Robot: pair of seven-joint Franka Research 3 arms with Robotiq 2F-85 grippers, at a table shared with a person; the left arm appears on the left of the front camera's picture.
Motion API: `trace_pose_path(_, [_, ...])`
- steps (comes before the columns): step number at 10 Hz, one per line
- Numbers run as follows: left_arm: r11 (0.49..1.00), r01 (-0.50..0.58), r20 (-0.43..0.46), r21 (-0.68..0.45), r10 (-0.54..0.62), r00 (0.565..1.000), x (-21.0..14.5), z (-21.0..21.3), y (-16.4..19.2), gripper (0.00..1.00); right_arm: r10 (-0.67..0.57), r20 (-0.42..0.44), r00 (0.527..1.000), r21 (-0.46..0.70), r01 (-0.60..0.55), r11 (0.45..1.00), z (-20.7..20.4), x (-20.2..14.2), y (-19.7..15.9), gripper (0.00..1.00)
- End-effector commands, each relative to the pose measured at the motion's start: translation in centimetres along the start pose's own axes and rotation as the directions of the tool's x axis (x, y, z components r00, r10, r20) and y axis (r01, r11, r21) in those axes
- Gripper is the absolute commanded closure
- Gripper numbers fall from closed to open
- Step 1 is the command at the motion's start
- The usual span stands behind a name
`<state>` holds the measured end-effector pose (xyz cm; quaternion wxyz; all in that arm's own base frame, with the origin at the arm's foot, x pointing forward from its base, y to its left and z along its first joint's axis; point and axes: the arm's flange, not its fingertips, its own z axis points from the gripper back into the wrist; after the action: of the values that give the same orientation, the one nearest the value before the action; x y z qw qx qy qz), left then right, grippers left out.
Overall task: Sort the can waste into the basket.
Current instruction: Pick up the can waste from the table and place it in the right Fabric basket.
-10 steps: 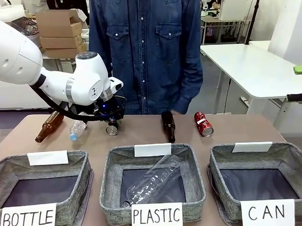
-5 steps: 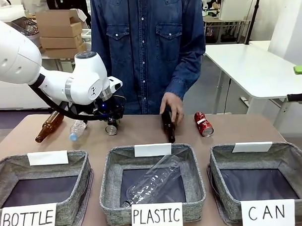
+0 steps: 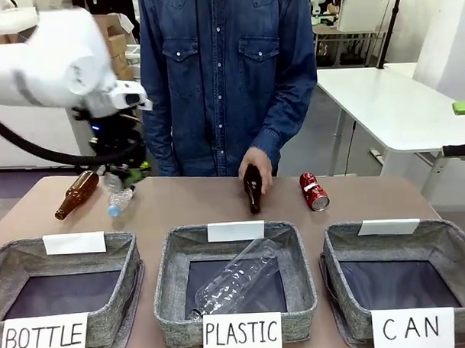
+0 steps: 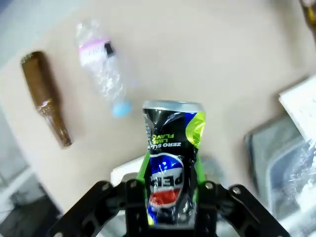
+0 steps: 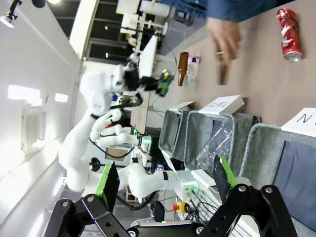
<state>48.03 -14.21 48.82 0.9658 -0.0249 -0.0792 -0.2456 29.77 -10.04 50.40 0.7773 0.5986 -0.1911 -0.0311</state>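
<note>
Can [image 3: 313, 191] on table [image 3: 371, 203], behind right basket [image 3: 441, 229]

A brown glass bottle [image 3: 74, 194] is lying out at ten o'clock on the table [image 3: 195, 202], neck pointing toward seven, and a small clear plastic bottle [image 3: 119, 199] is lying just at its three o'clock. A dark bottle [image 3: 253, 190] is sitting at twelve o'clock from the PLASTIC basket [image 3: 166, 298], which is holding a big clear bottle [image 3: 235, 285] slantwise. The BOTTLE basket [image 3: 130, 300] is sitting at its nine o'clock. A person in a denim shirt [image 3: 229, 75] is standing at the table's twelve
</note>
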Motion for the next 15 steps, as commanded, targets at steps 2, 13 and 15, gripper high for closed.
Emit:
trace_pose_path(2, [0.905,0.424,0.137,-0.013,-0.419,0.898,-14.1,6.7,0.9,1.0,0.026,0.01,1.0,0.021,-0.026,0.999,-0.2,0.2,0.0,0.0])
trace_pose_path(13, [0.434,0.861,0.433,-0.266,-0.744,0.509,-19.1,8.8,-2.0,0.64,0.026,0.01,1.0,0.021,-0.026,0.999,-0.2,0.2,0.0,0.0])
trace_pose_path(15, [0.371,0.905,0.511,-0.209,-0.748,0.424,-17.2,10.6,-4.3,0.64,0.026,0.01,1.0,0.021,-0.026,0.999,-0.2,0.2,0.0,0.0])
